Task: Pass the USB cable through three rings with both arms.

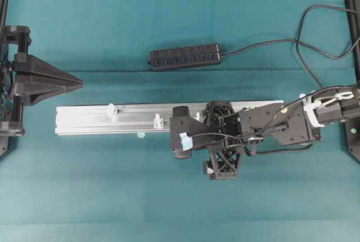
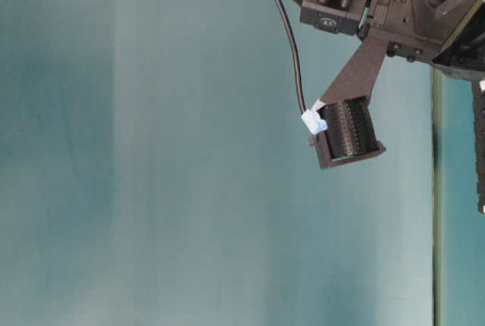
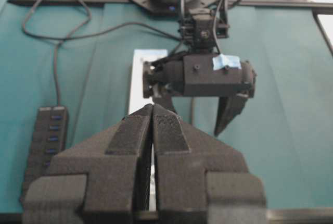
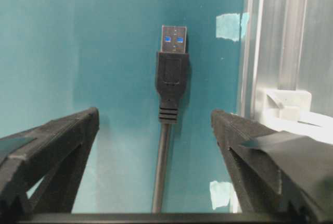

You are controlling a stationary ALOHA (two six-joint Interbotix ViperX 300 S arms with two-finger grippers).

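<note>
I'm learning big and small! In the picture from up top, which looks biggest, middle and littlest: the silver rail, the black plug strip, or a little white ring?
1. The silver rail, by far the longest.
2. The plug strip, much shorter.
3. A white ring, tiny.

Silver rail (image 4: 291, 36) crowds the USB cable (image 4: 171, 78); opposite side free.

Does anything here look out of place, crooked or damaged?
Nothing stands out. The USB cable lies straight and undamaged on the cloth beside the rail, between the open fingers of the right gripper. The hub lies flat.
</note>
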